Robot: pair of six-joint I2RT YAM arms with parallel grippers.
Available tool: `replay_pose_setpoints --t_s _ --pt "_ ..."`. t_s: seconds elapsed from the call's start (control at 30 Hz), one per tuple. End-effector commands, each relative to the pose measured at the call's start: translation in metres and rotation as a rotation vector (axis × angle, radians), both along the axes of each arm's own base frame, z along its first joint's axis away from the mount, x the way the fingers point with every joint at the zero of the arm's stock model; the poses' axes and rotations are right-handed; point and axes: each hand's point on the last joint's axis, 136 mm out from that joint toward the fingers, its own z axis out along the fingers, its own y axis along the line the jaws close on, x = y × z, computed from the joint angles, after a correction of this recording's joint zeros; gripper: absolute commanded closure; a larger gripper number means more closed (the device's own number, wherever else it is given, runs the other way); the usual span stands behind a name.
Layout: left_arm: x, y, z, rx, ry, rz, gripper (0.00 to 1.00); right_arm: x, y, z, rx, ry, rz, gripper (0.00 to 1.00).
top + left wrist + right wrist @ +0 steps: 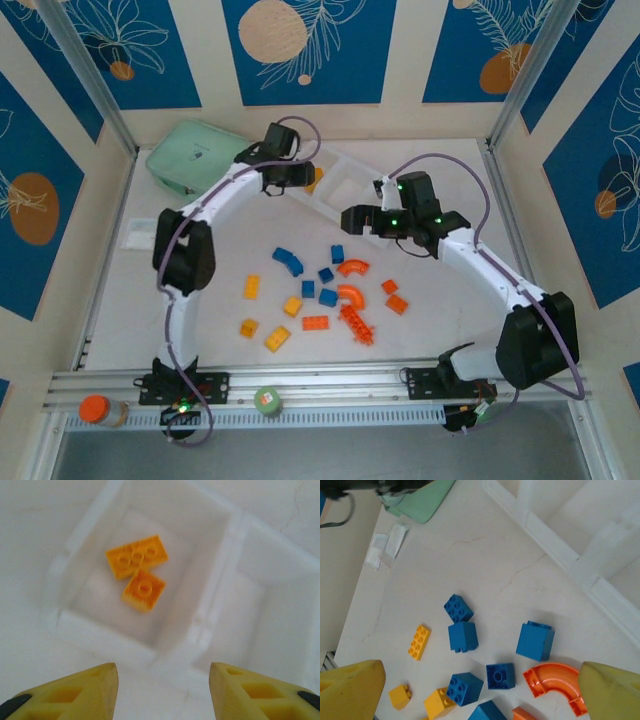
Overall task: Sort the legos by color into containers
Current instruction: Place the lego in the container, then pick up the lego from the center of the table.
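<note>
Two yellow bricks point(137, 565) sit in the tray point(220, 580) right under my left pincer point(162, 672), which is spread and empty. My right pincer point(482, 667) hangs spread wide over the pile point(462, 636) on the tabletop point(495, 565). Blue, red and yellow ones there are all unsorted, so I'd say barely started.

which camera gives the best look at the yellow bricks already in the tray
The left wrist view: it looks straight down into the tray compartment, where both yellow bricks lie touching, hollow undersides up. The top external view shows a small yellow sliver beside the left arm. The right wrist view catches the tray's walls at a slant.
</note>
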Motion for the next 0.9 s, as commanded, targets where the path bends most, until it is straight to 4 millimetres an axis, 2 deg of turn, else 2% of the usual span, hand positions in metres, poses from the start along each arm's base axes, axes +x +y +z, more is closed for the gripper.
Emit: replay_pose_setpoints --t_s 0.0,0.17,0.33,0.5,0.63,0.87 --pt "-0.032 0.012 0.021 -0.044 -0.002 -0.002 0.48 -0.022 0.003 -0.006 0.003 0.038 0.036 0.01" --pt "-0.088 0.04 0.003 -0.006 0.061 0.005 0.47 -0.045 0.013 -0.021 -0.008 0.07 0.085 0.01" --pt "-0.145 0.068 -0.029 0.078 0.16 0.029 0.43 -0.067 0.026 -0.039 -0.001 0.108 0.131 0.01" --pt "-0.189 0.085 -0.06 0.169 0.244 0.038 0.39 -0.088 0.042 -0.057 -0.014 0.137 0.183 0.01" --pt "-0.209 0.098 -0.084 0.217 0.296 0.059 0.37 -0.1 0.052 -0.069 -0.016 0.162 0.201 0.01" --pt "-0.227 0.114 -0.118 0.301 0.374 0.09 0.36 -0.108 0.063 -0.08 -0.023 0.181 0.21 0.01"
